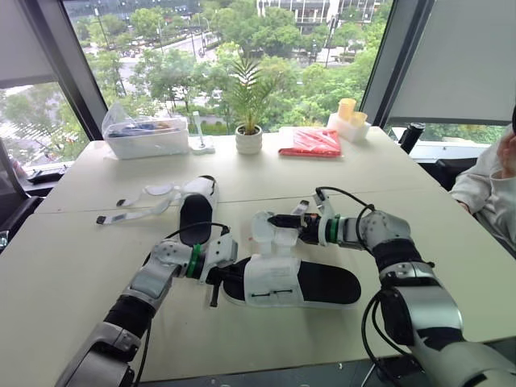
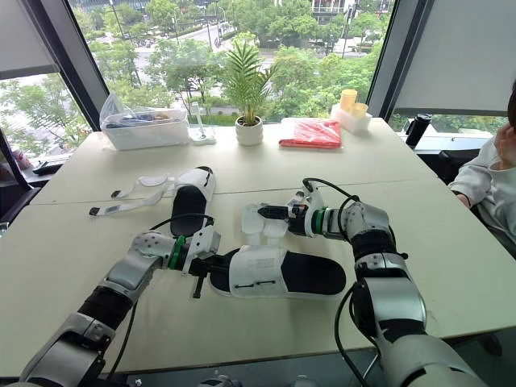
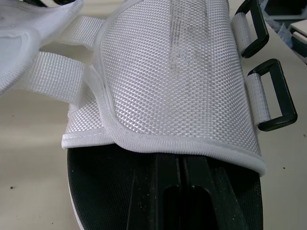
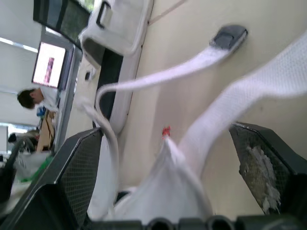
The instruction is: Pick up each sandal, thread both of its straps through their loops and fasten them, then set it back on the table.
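The near sandal [image 1: 310, 284] lies on the table [image 1: 72, 266], black footbed up, with a white upper [image 3: 172, 72] over its toe half. Two black loops [image 3: 274, 98] stick out from one side of the upper. My left gripper [image 1: 219, 276] is at the toe end. Its fingers [image 3: 168, 191] lie close together on the footbed, tucked under the upper's edge. My right gripper [image 1: 276, 220] hovers over the raised white flap and strap [image 4: 249, 91], open, with that strap running between its fingers. The second sandal [image 1: 197, 208] lies farther back with its straps [image 1: 137, 208] loose.
Along the window edge stand a clear plastic box [image 1: 145, 137], a potted plant [image 1: 248, 133], a red packet [image 1: 310, 142] and a white box with yellow cups [image 1: 348, 121]. A person [image 1: 492, 189] sits at the table's right side.
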Robot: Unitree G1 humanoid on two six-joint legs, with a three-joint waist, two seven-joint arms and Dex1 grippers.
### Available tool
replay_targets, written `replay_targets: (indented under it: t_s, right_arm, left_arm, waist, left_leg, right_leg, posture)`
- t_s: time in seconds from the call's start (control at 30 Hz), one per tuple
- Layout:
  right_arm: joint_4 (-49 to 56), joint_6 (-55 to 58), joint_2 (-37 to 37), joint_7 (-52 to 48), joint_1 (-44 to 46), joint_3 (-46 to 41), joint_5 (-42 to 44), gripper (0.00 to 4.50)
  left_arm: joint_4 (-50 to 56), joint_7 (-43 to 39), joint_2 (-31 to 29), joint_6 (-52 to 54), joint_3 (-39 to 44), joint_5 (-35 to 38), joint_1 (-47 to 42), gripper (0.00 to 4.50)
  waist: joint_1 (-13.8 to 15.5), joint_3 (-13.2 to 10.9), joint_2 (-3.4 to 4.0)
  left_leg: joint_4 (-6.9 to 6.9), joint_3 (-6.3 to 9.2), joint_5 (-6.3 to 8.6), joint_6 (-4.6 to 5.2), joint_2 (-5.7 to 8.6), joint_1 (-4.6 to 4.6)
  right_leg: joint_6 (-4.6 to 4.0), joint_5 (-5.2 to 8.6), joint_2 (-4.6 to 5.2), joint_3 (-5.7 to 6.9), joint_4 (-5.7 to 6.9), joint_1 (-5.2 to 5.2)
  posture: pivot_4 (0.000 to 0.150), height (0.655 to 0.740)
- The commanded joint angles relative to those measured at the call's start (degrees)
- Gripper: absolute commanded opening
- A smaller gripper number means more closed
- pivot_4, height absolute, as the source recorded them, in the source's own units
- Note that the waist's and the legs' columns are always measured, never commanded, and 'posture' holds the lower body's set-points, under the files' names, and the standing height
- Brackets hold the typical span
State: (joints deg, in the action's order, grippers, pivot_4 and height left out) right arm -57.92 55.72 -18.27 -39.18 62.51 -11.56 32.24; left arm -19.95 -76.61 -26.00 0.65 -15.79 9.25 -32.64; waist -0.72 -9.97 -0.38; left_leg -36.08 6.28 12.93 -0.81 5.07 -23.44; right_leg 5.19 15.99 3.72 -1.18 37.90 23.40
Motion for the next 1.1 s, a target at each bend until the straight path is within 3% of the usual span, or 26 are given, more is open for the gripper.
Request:
replay_targets:
  t_s: [0.03,0.2,0.3,0.53,0.67,0.73,0.8,0.9,0.97,1.1]
  right_arm:
    - [-6.8,-6.8,0.5,2.5,5.1,-4.5,-0.4,4.50]
    - [-13.0,-13.2,0.5,5.8,9.2,-8.0,-1.6,4.50]
    - [-14.9,-15.9,0.4,7.4,11.0,-10.3,-1.8,3.67]
    - [-14.3,-12.7,-1.8,2.6,15.5,-12.6,-1.5,0.11]
    - [-10.9,-6.6,-3.3,-4.6,15.9,-10.6,-1.9,0.04]
    - [-1.9,-0.6,-4.2,-11.5,13.3,-7.5,-0.3,0.04]
    - [13.5,6.0,-5.0,-15.4,7.7,-3.6,2.8,0.04]
    - [47.7,8.6,-6.3,-16.3,-7.6,0.1,8.9,0.04]
    - [65.0,6.1,-7.4,-16.0,-17.2,1.7,10.6,0.04]
    - [80.5,-1.6,-12.0,-17.7,-30.1,6.8,7.5,0.04]
  left_arm:
    - [1.6,0.3,0.1,0.3,-0.6,-0.4,1.1,0.03]
    - [2.7,0.9,0.0,0.9,-0.4,-0.3,1.4,0.03]
    - [3.0,1.2,0.1,1.2,-0.3,-0.2,1.3,0.00]
    - [3.4,1.6,0.4,1.7,-0.4,-0.2,1.6,0.00]
    - [3.7,1.7,0.7,2.0,-0.6,0.0,1.9,0.00]
    - [3.8,1.7,0.9,2.1,-0.7,0.0,1.9,0.00]
    - [3.8,1.7,1.0,2.3,-0.6,0.0,1.9,0.00]
    - [3.7,1.7,1.1,2.3,-0.6,0.0,1.9,0.00]
    - [3.5,1.7,1.2,2.4,-0.5,0.0,1.9,0.00]
    - [3.4,1.5,1.2,2.6,-0.5,-0.1,2.0,0.00]
  waist:
    - [0.0,0.0,0.00]
    - [-0.1,0.0,0.00]
    - [-0.1,0.0,0.01]
    - [-0.1,0.0,0.03]
    - [0.0,0.0,0.03]
    - [0.0,0.0,0.04]
    - [0.2,0.0,0.04]
    - [0.4,0.0,0.03]
    - [0.3,0.0,0.03]
    - [0.1,0.0,0.05]
  left_leg:
    - [0.01,0.00,0.00,0.00,0.00,0.00]
    - [0.01,-0.01,0.00,0.00,0.00,0.00]
    - [0.03,-0.01,0.00,0.00,0.00,0.00]
    - [0.02,-0.03,0.00,-0.01,0.00,0.00]
    - [0.03,-0.02,0.00,-0.01,0.00,0.00]
    - [0.03,-0.03,0.00,0.00,0.00,-0.01]
    - [0.03,0.00,0.00,0.00,0.00,-0.02]
    - [0.04,0.09,0.02,0.01,0.00,-0.09]
    - [-0.01,0.21,0.06,0.04,0.01,-0.16]
    - [-0.07,0.14,0.05,0.04,0.04,-0.16]
  right_leg:
    - [0.00,0.00,0.00,-0.01,0.00,0.01]
    - [0.00,0.00,0.00,-0.03,0.02,0.02]
    - [0.00,0.00,0.00,-0.04,0.02,0.04]
    - [0.00,0.00,-0.01,-0.06,0.04,0.05]
    - [0.00,0.00,0.00,-0.06,0.04,0.04]
    - [0.00,0.00,0.00,-0.06,0.03,0.05]
    - [0.00,0.00,0.01,-0.04,0.02,0.04]
    - [0.01,0.01,0.02,-0.02,-0.01,0.06]
    - [0.06,0.04,0.01,-0.03,0.00,0.09]
    - [0.10,0.06,0.00,-0.07,0.02,0.08]
  posture:
    - [0.150,0.7400]
    - [0.150,0.7400]
    - [0.150,0.7400]
    - [0.150,0.7400]
    - [0.150,0.7400]
    - [0.150,0.7400]
    - [0.150,0.7400]
    - [0.150,0.7400]
    - [0.150,0.7400]
    - [0.150,0.7400]
